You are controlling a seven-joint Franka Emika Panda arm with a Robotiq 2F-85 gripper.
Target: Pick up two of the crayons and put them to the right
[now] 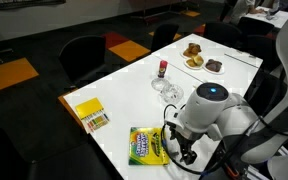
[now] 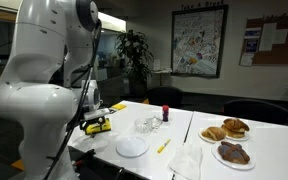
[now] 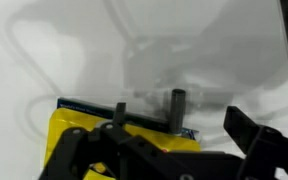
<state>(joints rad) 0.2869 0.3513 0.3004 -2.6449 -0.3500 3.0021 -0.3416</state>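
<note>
Wrist view: the yellow face of the crayon box [image 3: 79, 135] fills the lower left, and its dark edge runs right beneath my gripper [image 3: 149, 125]. My fingers [image 3: 252, 135] stand apart with nothing between them, so I record them as spread and empty.

In an exterior view, left to right: a yellow box [image 1: 88, 114] lies near the table's left edge. The crayon box [image 1: 149, 145] comes next, with my gripper [image 1: 181, 150] just beside its right side.

In an exterior view, left to right: my gripper [image 2: 94, 122] hangs over the crayon box [image 2: 100, 127] at the left end of the table [image 2: 181, 135]. A white plate [image 2: 132, 147] lies near it. One yellow crayon [image 2: 163, 146] lies on the table just right of that plate, well apart from my fingers. A napkin [image 2: 187, 160] follows, then two pastry plates [image 2: 234, 153] at the right.
</note>
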